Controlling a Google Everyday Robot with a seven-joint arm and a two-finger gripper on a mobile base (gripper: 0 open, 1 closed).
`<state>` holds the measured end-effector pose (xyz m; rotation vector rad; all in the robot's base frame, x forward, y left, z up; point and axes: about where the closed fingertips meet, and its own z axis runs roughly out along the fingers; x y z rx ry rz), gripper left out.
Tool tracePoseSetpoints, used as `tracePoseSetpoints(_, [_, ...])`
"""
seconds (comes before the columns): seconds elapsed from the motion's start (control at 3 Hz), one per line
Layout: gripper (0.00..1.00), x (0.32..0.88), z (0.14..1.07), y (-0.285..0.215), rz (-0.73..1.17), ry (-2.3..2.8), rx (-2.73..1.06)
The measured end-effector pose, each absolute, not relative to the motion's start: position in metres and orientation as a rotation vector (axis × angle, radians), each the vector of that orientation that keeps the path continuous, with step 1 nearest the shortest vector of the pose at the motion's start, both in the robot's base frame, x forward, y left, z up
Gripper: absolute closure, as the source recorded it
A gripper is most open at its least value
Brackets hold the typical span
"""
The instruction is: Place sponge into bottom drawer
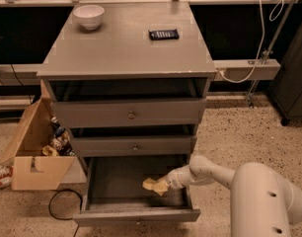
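Gripper: the gripper (164,185) is in the lower centre of the frame, inside the open drawer cavity near its right wall, pointing left.
Gripper state: opening to release the sponge (151,184), which still touches the gripper.
Sponge: pale yellow and crumpled in outline. It sits over the right half of the drawer floor, left of the gripper tip. Whether its underside touches the floor cannot be told.
Arm: the white arm (210,171) enters the drawer from the right and slopes down to the left from the robot body (267,201) in the lower right corner.
Bottom drawer: the bottom drawer (116,181) is pulled out toward the lower edge of the frame, with its grey floor bare to the left of the sponge.
Upper drawers: the middle drawer (106,146) and the top drawer (92,115) are pushed in, each with a small round knob at its centre.
Cabinet: the grey cabinet (116,53) fills the centre of the frame.
Cabinet top: a white bowl (89,16) stands at the upper left, and a flat black device (164,34) lies well apart from it, right of centre.
Left of cabinet: an open cardboard box (37,169) with items inside stands on the speckled floor (235,132). A black cable (56,210) loops just below the box.
Right of cabinet: a white cable (253,58) hangs in the upper right of the frame.
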<state>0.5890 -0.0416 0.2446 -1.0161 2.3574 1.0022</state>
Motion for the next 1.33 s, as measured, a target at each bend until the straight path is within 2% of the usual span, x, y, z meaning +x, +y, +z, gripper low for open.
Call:
tracePoseSetpoints(0.67, [0.37, 0.593, 0.224, 0.001, 1.083, 2.286, -1.066])
tracePoseSetpoints(1.0, [0.15, 0.593, 0.223, 0.002, 1.083, 2.285, -1.066])
tracePoseSetpoints(1.33, [0.0, 0.593, 0.223, 0.002, 1.083, 2.285, -1.066])
